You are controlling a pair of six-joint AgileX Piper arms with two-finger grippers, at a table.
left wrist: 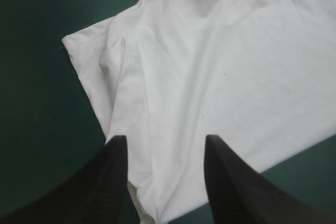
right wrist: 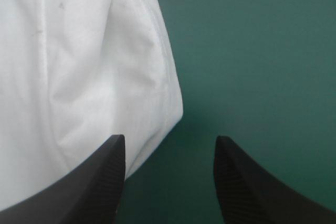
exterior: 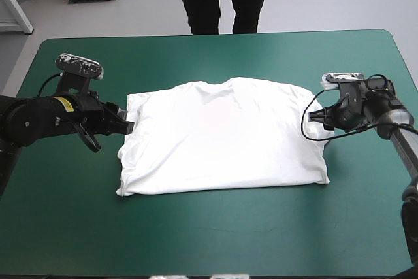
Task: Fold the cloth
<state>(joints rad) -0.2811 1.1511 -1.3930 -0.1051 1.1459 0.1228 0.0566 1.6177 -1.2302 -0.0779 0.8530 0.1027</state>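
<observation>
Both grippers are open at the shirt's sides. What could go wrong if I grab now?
The right gripper is open mostly over bare teal-green cover; the T-shirt edge lies by one finger, so it may catch little fabric.
The left gripper straddles layered folds; it may pinch only the top layer.

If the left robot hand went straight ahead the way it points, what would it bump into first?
The white T-shirt. The left gripper points at the shirt's side edge, jaws open, with cloth showing between them. Whether it is low enough to touch is unclear.
</observation>
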